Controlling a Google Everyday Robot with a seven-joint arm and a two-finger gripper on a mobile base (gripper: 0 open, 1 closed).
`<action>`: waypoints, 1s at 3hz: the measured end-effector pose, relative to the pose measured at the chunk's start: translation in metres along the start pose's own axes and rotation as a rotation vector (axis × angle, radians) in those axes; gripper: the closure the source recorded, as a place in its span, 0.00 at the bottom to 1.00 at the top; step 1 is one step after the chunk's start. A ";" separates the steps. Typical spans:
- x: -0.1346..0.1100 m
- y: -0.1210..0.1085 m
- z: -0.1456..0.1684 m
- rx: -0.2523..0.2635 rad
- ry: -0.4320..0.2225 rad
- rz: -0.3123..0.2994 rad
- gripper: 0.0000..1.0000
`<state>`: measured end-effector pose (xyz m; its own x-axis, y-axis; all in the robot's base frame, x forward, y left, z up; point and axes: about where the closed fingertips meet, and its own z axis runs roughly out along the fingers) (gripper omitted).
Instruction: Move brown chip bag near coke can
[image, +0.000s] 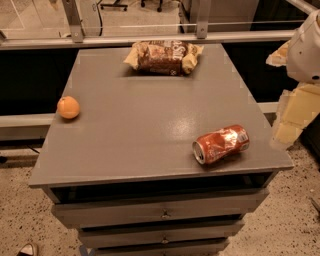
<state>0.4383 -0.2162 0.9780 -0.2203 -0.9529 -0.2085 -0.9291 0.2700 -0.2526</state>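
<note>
My hand (292, 117) hangs just off the right edge of the grey tabletop (150, 135); it is wide open. Nearest it, the coke can (221, 144) lies on its side at front right. The brown chip bag (162, 57) rests at the far edge, well apart. An orange (68, 107) sits far left.

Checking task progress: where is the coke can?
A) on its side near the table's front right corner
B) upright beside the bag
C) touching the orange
A: the coke can lies on its side, front right of the table; the pincer is beyond its right edge.
</note>
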 end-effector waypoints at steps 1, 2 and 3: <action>-0.003 -0.002 0.002 0.001 -0.011 0.002 0.00; -0.021 -0.016 0.019 0.005 -0.087 0.013 0.00; -0.061 -0.061 0.052 0.055 -0.164 0.022 0.00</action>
<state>0.5242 -0.1669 0.9567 -0.1849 -0.9125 -0.3650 -0.9059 0.3022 -0.2966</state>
